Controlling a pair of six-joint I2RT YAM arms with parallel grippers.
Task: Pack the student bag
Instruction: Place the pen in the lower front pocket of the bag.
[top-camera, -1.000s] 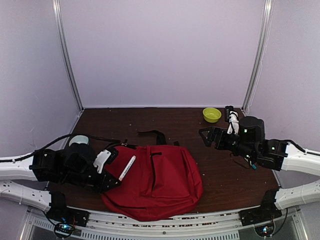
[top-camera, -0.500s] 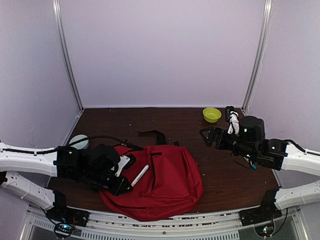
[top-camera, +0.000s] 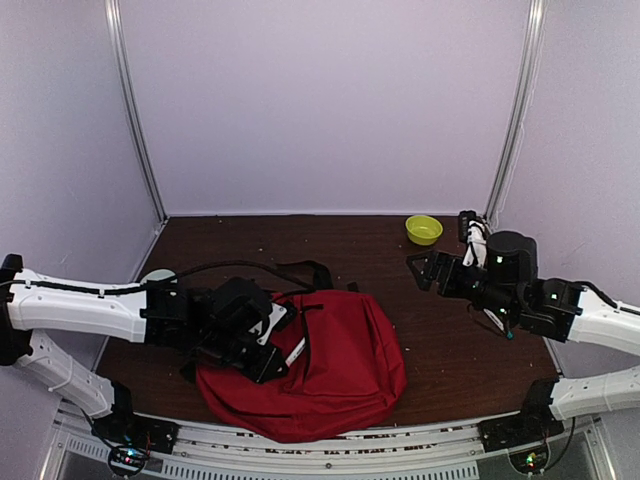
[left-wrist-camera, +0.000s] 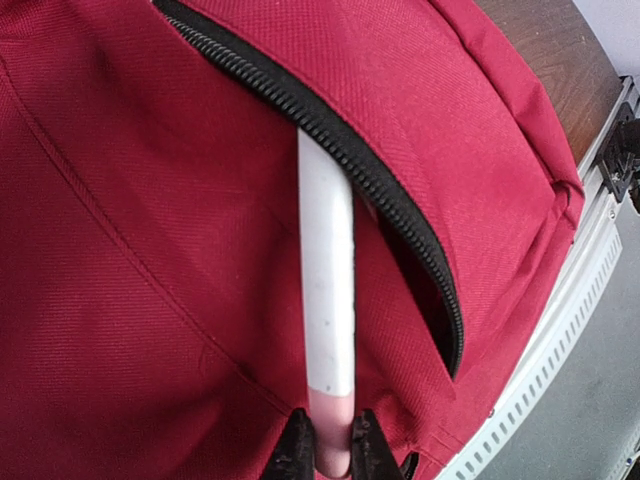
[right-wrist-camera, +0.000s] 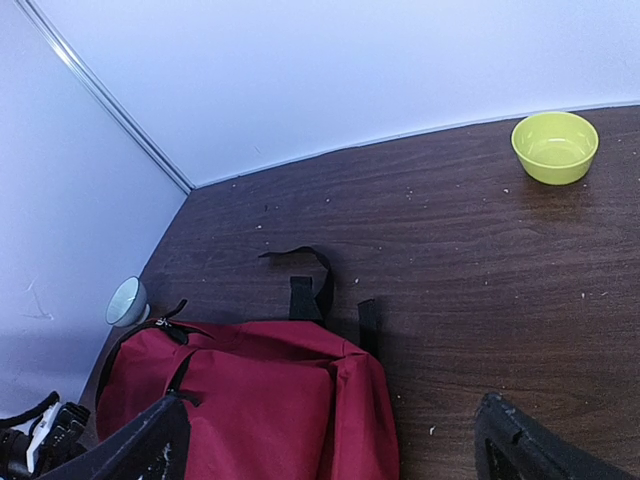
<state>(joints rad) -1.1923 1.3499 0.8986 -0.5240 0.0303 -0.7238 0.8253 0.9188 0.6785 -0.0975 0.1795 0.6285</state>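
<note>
Near left on the dark wooden table (top-camera: 450, 340), the large red fabric backpack (top-camera: 340, 380) lies flat under the left gripper (top-camera: 276, 345); the right gripper (top-camera: 418, 272) hangs wide open, empty, far right. Left wrist: jaws nearly closed pinch a white, pink-ended pen (left-wrist-camera: 327, 300), angled under the black zipper (left-wrist-camera: 385, 200) to feed the pocket, tip hidden. Right wrist: fingers (right-wrist-camera: 520, 445) cut off.

The left hand (left-wrist-camera: 330, 455) has pushed its pen (left-wrist-camera: 327, 290) (white, pink-ended) into the student bag (top-camera: 345, 365).

The white-shelled, black-jointed left arm (top-camera: 80, 305) is tipped by a black left gripper (left-wrist-camera: 330, 452) and trailed by a thin black cable (top-camera: 210, 265).
</note>
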